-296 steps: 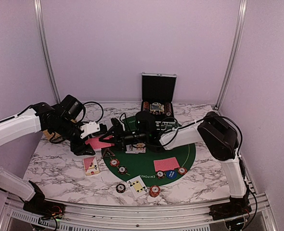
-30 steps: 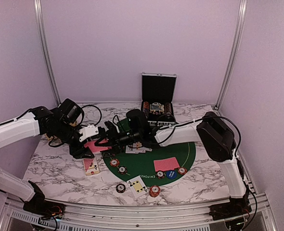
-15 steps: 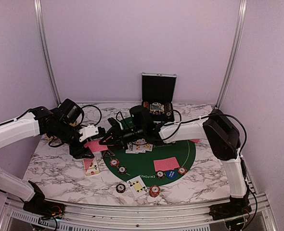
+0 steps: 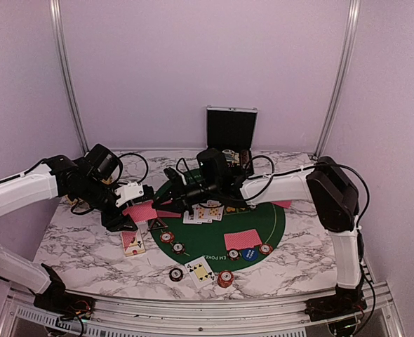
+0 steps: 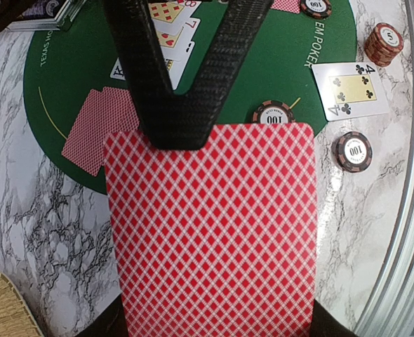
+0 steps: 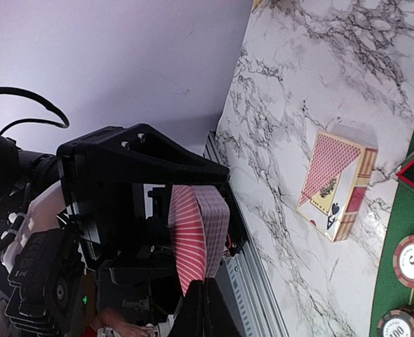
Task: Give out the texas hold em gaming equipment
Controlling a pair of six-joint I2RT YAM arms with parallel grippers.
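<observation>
Dealing looked roughly mid-way, by my reading. The left claw [image 4: 138,210] clamped the deck [image 5: 210,232] by its sides, raised off the surface [image 4: 88,246] at the mat's [image 4: 277,221] 9 o'clock. The right claw [image 5: 177,135], reaching across, was pinched fully together on the edge of the top card [image 6: 190,253], seemingly ready to draw it off.

Done so far:
- centre cards [image 4: 205,213] lay face up mid-mat
- a face-down pair [image 4: 243,240] sat at the mat's 5 o'clock
- a face-up card [image 4: 201,271] lay across the mat's edge at 6 o'clock
- chips [image 4: 166,237] were spread from 7 to 5 o'clock
- a blue disc [image 4: 249,255] lay just beside the face-down pair
- a token [image 4: 156,223] sat at 8 o'clock

Left to do, as I judged it: the deck was thick, so more hands were probably due. The open case [image 4: 230,130] at 12 o'clock seemed to hold more chips.

Materials:
- cards were glossy and round-cornered, with a red diamond lattice on the backs
- chips were flat rounds with striped rims and printed centres
- token was triangular and dark
- mat was round green felt with a gold line and white lettering
- surface was white marble-look with grey veins
- right claw's fingers were black with a woven carbon look
- case had a metal rim and a black lining
- a straw basket [image 5: 3,312] corner showed at 7 o'clock in the left wrist view
</observation>
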